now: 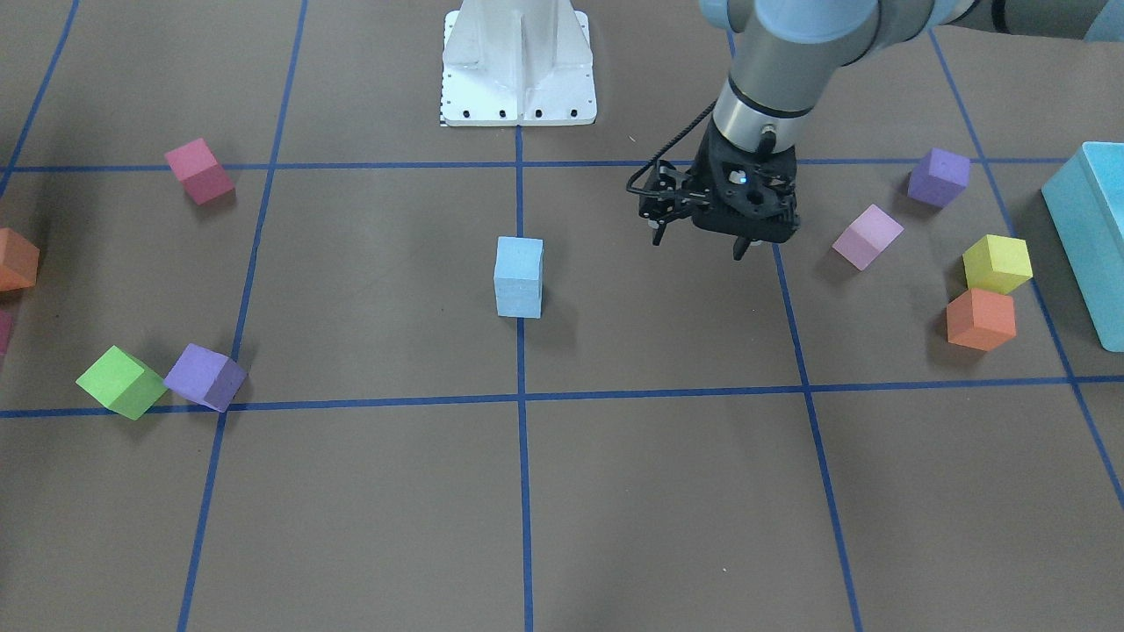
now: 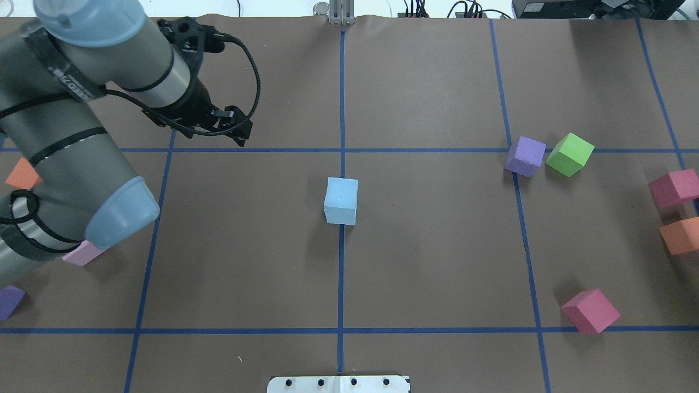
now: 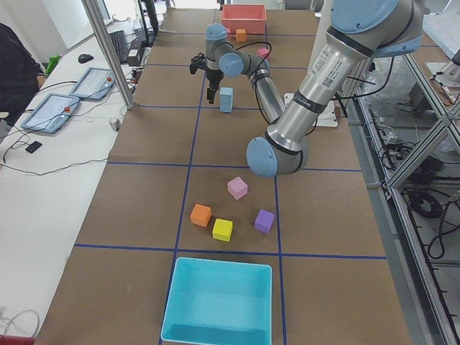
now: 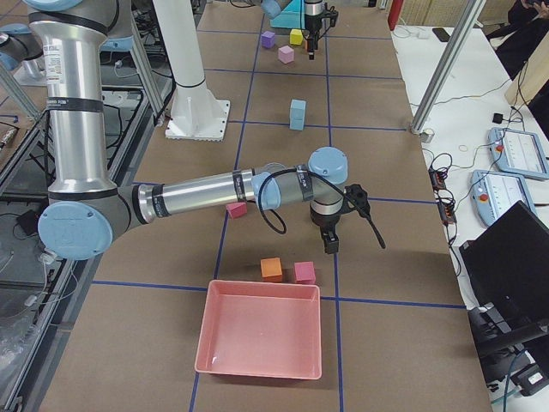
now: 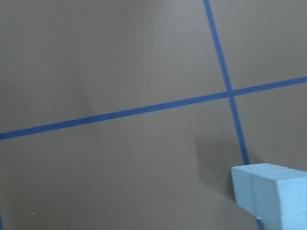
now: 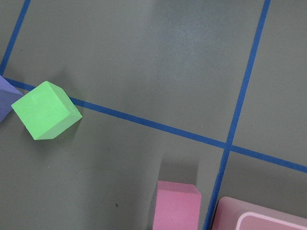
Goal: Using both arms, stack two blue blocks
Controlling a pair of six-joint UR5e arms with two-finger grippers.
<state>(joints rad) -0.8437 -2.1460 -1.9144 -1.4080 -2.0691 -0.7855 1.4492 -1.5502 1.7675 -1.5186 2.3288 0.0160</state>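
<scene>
The two blue blocks (image 1: pixel 518 276) stand one on the other at the table's middle, on a blue tape line (image 2: pixel 341 200). My left gripper (image 1: pixel 699 247) hangs beside the stack, on its right in the front-facing view. It is clear of the stack, with two fingertips apart and nothing between them. The left wrist view catches the stack (image 5: pixel 271 194) in its lower right corner. My right gripper (image 4: pixel 330 243) shows only in the exterior right view, well above the table near a pink tray. I cannot tell if it is open or shut.
Loose cubes lie on both sides: purple (image 2: pixel 525 155), green (image 2: pixel 569 154), red (image 2: pixel 591 311), yellow (image 1: pixel 997 263), orange (image 1: pixel 981 319), pale pink (image 1: pixel 868 236). A teal box (image 1: pixel 1089 237) sits at one end, the pink tray (image 4: pixel 262 339) at the other. The white base (image 1: pixel 518 61) is behind the stack.
</scene>
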